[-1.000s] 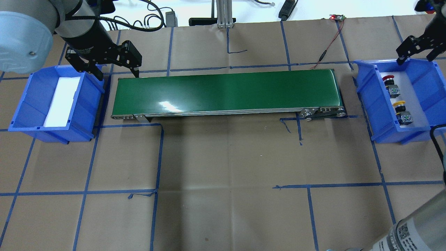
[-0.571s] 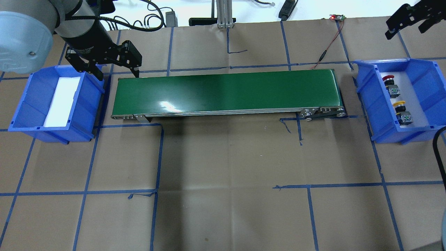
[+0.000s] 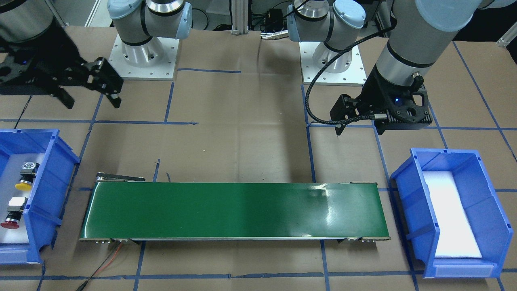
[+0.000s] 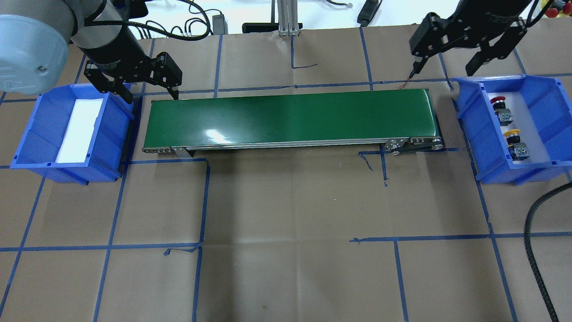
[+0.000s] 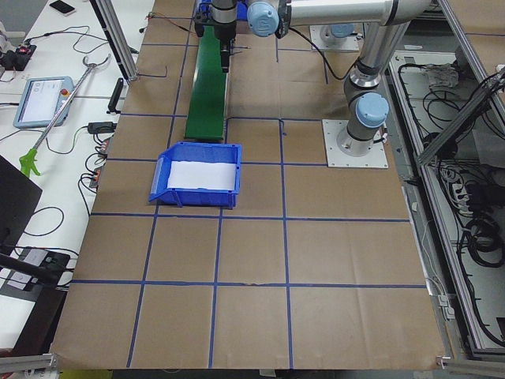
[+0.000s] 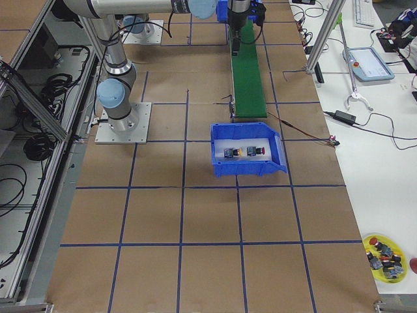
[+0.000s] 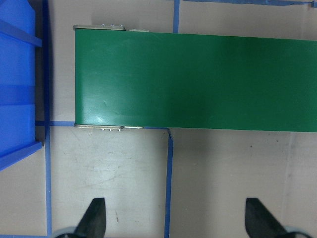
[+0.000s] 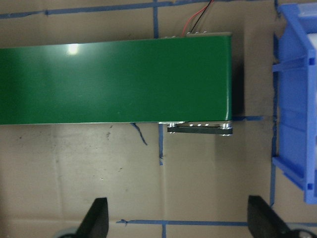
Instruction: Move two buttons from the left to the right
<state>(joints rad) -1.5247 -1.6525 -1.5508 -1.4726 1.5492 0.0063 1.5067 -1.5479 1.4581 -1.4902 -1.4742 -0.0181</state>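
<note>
My right pincer (image 4: 443, 69) hangs empty, fingers spread wide, over the table behind the belt's (image 4: 290, 116) right end. My left pincer (image 4: 151, 96), equally spread, hovers at the belt's other end. The red button (image 4: 497, 100) and the yellow button (image 4: 511, 133) lie in the right bin (image 4: 464, 120), so nothing is left to grip, and I judge the job done.

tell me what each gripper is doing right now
Left gripper: open, holding nothing.
Right gripper: open, holding nothing.
</note>
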